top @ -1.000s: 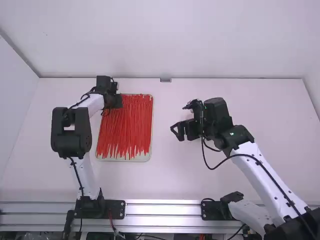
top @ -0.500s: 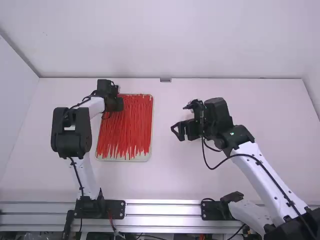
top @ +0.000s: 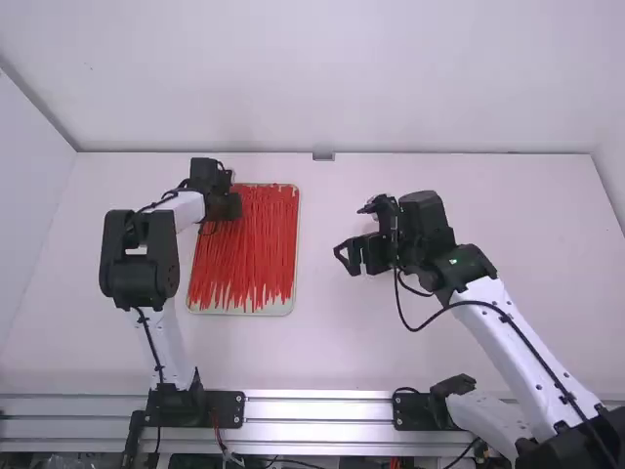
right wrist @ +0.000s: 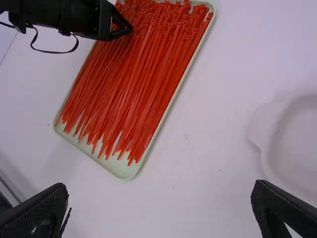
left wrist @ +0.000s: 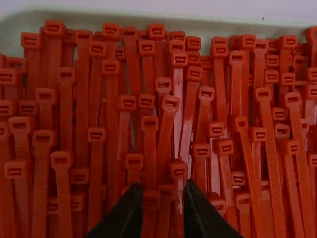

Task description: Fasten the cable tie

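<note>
high view: one tray (top: 290,311), left of centre, holds dozens of red cable ties (top: 249,249), uncounted, lengthwise away from the camera, heads far, tips near.
left wrist view: left gripper (left wrist: 161,198) narrowly parted astride tie heads.
right wrist view: right gripper (right wrist: 158,191) spread wide, empty, beside the tray.

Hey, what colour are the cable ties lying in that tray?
The cable ties are plain orange-red with no pattern. The left wrist view shows them best.
</note>
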